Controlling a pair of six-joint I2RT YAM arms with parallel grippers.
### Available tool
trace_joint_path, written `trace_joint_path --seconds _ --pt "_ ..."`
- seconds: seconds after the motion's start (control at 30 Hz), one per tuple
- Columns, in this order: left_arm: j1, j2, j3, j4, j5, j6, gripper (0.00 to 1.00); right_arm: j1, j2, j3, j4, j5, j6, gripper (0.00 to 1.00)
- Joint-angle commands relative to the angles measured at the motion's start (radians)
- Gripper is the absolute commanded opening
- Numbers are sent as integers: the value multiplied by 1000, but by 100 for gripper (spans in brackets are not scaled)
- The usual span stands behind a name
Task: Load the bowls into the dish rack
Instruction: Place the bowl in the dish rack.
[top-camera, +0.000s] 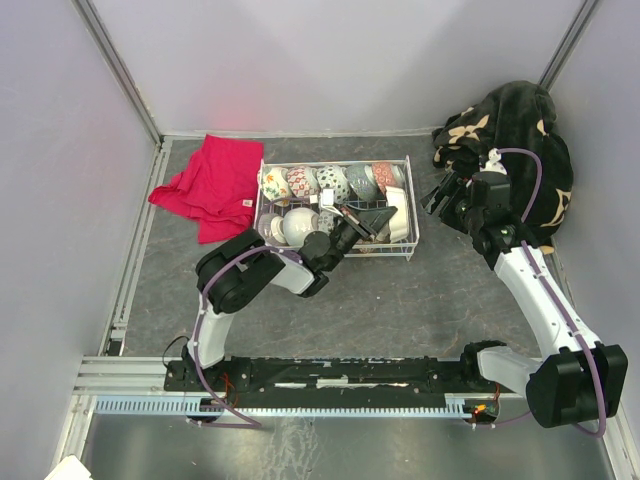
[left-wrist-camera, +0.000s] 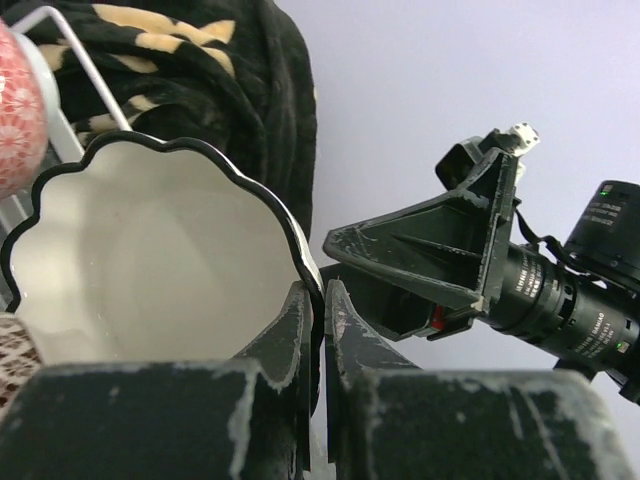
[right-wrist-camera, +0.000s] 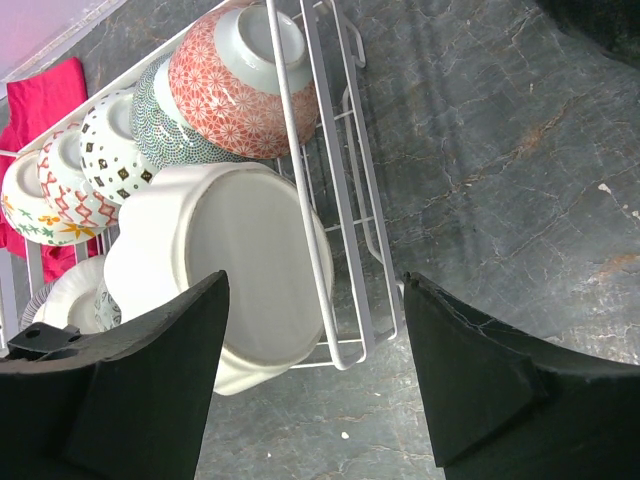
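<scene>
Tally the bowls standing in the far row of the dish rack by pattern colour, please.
Red-patterned bowls: 2
Teal-patterned bowl: 1
Black-dotted bowl: 1
Yellow-and-green floral bowl: 1
Total: 5

Black left gripper (left-wrist-camera: 322, 300) is being clamped on a white scalloped bowl's (left-wrist-camera: 150, 250) rim, black right gripper (right-wrist-camera: 313, 285) is being held wide open.

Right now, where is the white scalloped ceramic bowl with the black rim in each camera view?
Top external: white scalloped bowl stands on edge at the right end of the white wire dish rack.
Left wrist: bowl fills the left half, rim pinched by the left gripper.
Right wrist: bowl left of centre, underside showing.
Shared landmark: the red-patterned bowl beside it.
</scene>
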Motion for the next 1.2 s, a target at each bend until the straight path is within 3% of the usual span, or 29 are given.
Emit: trace_joint_path --seconds 0.0,0.47,1.17 --pt "-4 -10 -12 207 -25 -62 3 -7 -17 17 45 -13 7 78" --pt "-3 14 -38 220 -17 -112 3 -9 -18 15 47 -20 10 78" --pt "-8 42 59 228 49 -141 3 -16 -29 15 42 -21 11 78"
